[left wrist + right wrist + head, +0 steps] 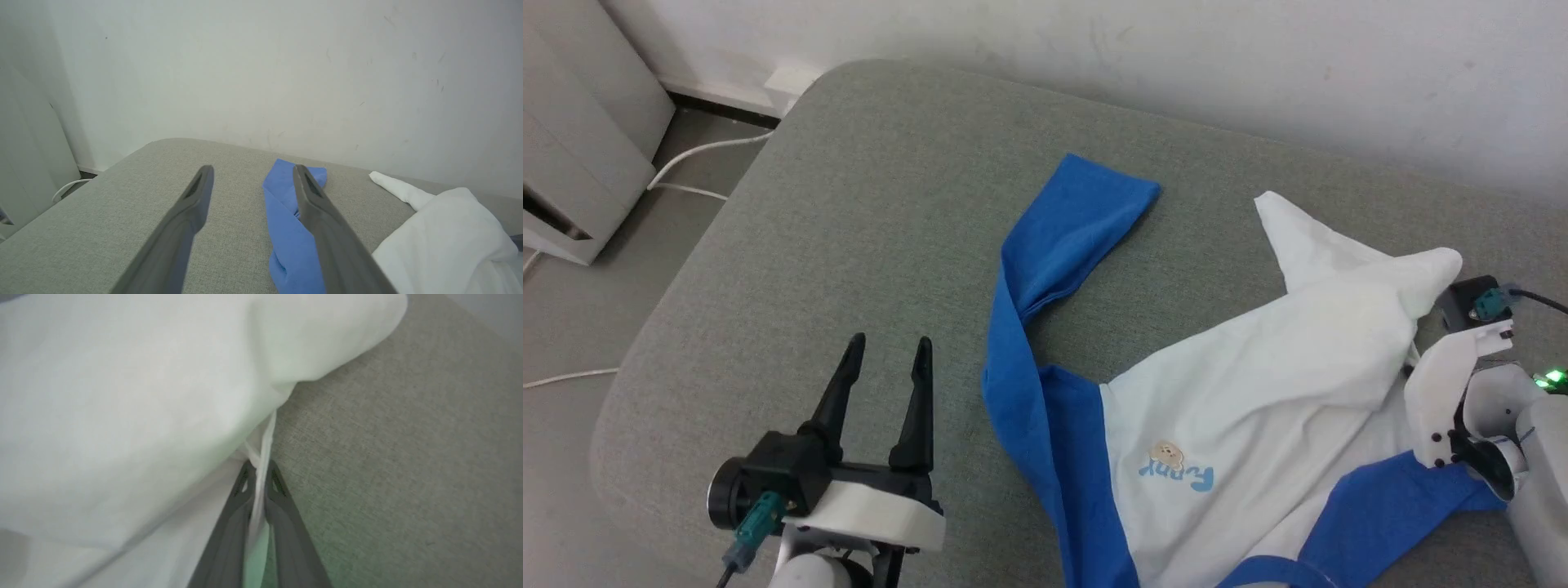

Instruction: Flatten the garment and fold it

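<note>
Two claws to log. Your left claw (889, 341) hangs over the near-left part of the grey padded surface (849, 204). Its fingers are spread wide w/ nothing btwn them, well apart from the cloth. Your right claw (259, 467) is at the right edge. The wrist view shows both fingers pressed together on a thin white fold of the T-shirt (1258, 384), so it's gripping the shirt. In the head view the fingertips are hidden under white cloth.

Shirt pos.: right half of the surface, crumpled, not flat. The white body is bunched, w/ a puffed hump by the right edge and a white point toward the far edge. One blue sleeve (1078, 220) runs from the shirt's left side toward the far edge and is twisted partway. The second blue sleeve (1388, 506) is at the near-right corner, beside the right wrist. The lettering (1176, 475) and tan cartoon (1166, 453) face up, upside-down in the head view.

Off-surface: a white cable (698, 151) lies on the floor (572, 327) past the left edge. The wall (1176, 49) is behind the far edge.
</note>
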Tool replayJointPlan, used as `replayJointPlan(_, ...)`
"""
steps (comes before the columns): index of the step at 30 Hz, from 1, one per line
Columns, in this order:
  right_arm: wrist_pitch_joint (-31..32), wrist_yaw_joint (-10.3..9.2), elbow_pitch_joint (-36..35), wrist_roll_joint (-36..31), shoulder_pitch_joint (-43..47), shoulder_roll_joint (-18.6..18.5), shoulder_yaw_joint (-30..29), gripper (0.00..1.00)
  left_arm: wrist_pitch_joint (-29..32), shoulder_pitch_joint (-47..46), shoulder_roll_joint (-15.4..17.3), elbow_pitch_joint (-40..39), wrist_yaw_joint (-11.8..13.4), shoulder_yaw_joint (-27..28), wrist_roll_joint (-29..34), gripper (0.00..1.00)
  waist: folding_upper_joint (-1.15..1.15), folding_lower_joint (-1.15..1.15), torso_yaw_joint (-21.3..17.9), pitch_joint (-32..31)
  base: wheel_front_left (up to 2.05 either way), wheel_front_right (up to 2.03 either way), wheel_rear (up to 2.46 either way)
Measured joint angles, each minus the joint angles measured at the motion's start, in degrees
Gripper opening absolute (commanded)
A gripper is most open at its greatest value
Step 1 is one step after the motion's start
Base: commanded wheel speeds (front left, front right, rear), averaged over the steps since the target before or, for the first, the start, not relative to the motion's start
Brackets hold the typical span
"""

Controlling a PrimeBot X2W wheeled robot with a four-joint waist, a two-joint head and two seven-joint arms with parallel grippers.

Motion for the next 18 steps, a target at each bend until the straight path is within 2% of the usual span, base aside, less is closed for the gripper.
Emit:
replayJointPlan(7,-7.02,-0.02,5.24,-3.57,-0.1,-0.26,-9.03,0.0,0.0,0.04,-1.44,0.81,-2.68,3.04,1.97,1.0,0.0,0.0,-2.52,-1.03,0.0,0.0,0.0)
replayJointPlan(10,-8.25,-0.04,5.13,-4.48,1.22,0.46,-10.28,0.0,0.01,0.05,-1.83,0.83,-3.27,4.03,2.46,1.0,0.0,0.0,-4.45,-1.75,0.0,0.0,0.0)
replayJointPlan(11,-9.03,-0.04,4.83,-4.05,1.79,1.26,-10.27,0.17,0.0,0.04,-1.94,0.88,-3.7,4.28,2.46,1.0,0.0,0.0,-5.14,-1.92,0.0,0.0,0.0)
replayJointPlan(12,-9.99,-0.04,4.6,-3.87,2.27,2.03,-10.15,1.0,0.01,0.03,-2.1,1.09,-4.0,4.33,2.54,1.0,0.0,0.0,-5.85,-2.07,0.0,0.0,0.0)
replayJointPlan(18,-21.18,-0.05,-0.69,-4.49,3.59,4.32,-10.47,1.0,0.0,-0.58,-2.49,3.02,-5.79,2.89,4.0,1.0,0.0,0.0,-10.03,-2.74,0.0,0.0,0.0)
